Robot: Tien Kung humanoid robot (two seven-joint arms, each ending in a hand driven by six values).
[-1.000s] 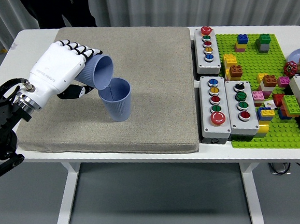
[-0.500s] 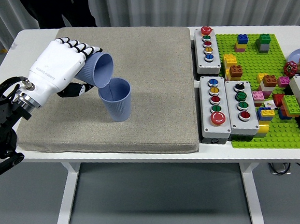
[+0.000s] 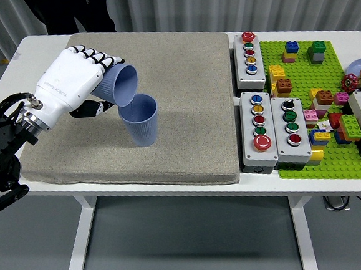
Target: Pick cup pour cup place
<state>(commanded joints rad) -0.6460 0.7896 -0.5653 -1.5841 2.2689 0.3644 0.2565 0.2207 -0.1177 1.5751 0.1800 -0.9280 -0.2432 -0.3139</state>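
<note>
— Picked up already? Pouring?

— Yes on both. Left hand (image 3: 70, 82) wrapped around the tilted cup (image 3: 118, 85), fingers curled over its ribbed wall, mouth tipped down toward the standing cup (image 3: 140, 119). Lip held right above the standing cup's rim, touching or nearly so; cannot tell which. Standing cup upright on the grey mat (image 3: 182, 78), left of middle.

— Anything visibly flowing?

— A thin, clear stream, from the tilted cup's lip down into the standing cup. Probably mid-pour or at its end.

— Left to do?

— Tilting back upright, then setting the held cup down on the mat and letting go. Placing not yet begun.

— Different from half a second ago?

— Barely. Same grasp, same tilt, same spot above the standing cup; a second ago, a shade lower. Standing cup unmoved.

— Right hand?

— Out of view.
</note>
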